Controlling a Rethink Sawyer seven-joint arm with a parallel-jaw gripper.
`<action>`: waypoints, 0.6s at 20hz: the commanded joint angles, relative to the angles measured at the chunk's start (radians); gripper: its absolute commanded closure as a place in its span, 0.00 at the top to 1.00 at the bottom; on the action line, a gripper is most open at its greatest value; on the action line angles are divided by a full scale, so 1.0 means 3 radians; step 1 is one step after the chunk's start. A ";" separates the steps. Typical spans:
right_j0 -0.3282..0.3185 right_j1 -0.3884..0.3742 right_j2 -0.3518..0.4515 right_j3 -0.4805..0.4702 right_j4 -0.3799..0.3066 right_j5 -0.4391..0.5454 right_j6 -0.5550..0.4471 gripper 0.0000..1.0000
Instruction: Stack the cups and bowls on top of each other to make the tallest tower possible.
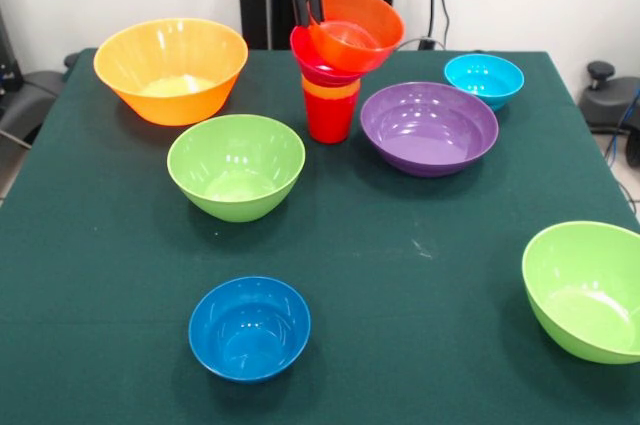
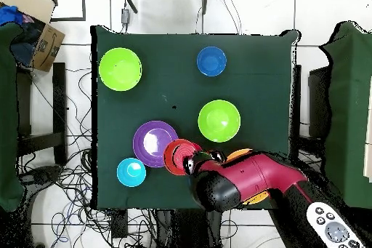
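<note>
The tower (image 1: pixel 330 95) stands at the back centre: a red cup (image 1: pixel 329 120) at the base, an orange cup (image 1: pixel 330 88) nested in it, and a small pink bowl (image 1: pixel 312 57) on top. An orange bowl (image 1: pixel 358 30) sits tilted in the pink bowl, its opening facing forward. My gripper (image 1: pixel 312 17) comes down from above and is shut on this bowl's left rim, one finger inside and one outside. In the overhead view the tower (image 2: pixel 179 156) shows as a red disc beside the arm (image 2: pixel 243 181), which hides the gripper.
On the green cloth lie a large yellow-orange bowl (image 1: pixel 170 70), a lime green bowl (image 1: pixel 236 165), a second lime green bowl (image 1: pixel 588 290), a wide purple bowl (image 1: pixel 428 127) next to the tower, a light blue bowl (image 1: pixel 484 79) and a dark blue bowl (image 1: pixel 249 327).
</note>
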 commanded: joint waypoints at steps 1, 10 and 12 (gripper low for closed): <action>-0.0006 0.0107 -0.0030 0.0262 -0.0320 -0.0167 -0.0232 0.00; -0.0072 0.0072 0.0021 0.0317 -0.0294 -0.0161 -0.0264 0.00; -0.0094 0.0070 0.0047 0.0315 -0.0269 -0.0135 -0.0294 0.00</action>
